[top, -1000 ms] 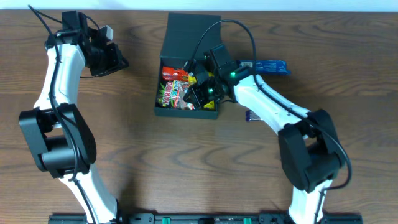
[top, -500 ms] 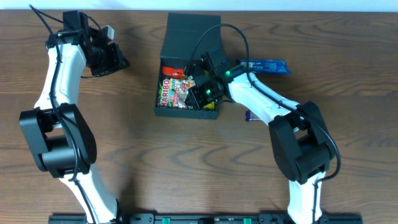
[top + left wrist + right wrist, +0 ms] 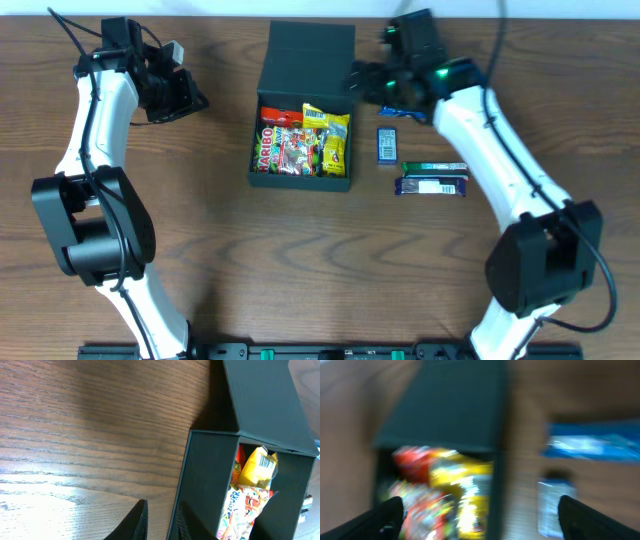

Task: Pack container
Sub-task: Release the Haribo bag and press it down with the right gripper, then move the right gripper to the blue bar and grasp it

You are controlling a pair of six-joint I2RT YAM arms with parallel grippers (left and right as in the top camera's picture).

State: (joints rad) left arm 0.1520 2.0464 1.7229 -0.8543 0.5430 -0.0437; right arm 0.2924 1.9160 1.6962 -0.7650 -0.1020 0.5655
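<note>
The container is a dark box in mid-table with its flap lid folded open at the back. Inside lie a red Haribo packet, a colourful packet and a yellow packet. My right gripper hovers open and empty beside the container's back right corner. The right wrist view is blurred; my right gripper there spans the container's right wall. My left gripper stays left of the container, its jaws barely apart and empty. In the left wrist view my left gripper faces the container's wall.
Right of the container lie a small blue packet, a green bar and a purple bar. A larger blue packet lies partly under my right arm. The table's back edge runs just behind the lid.
My right gripper opened, left the yellow packet in the container's right side, and pulled out fast to the back right. The left arm has not moved.
</note>
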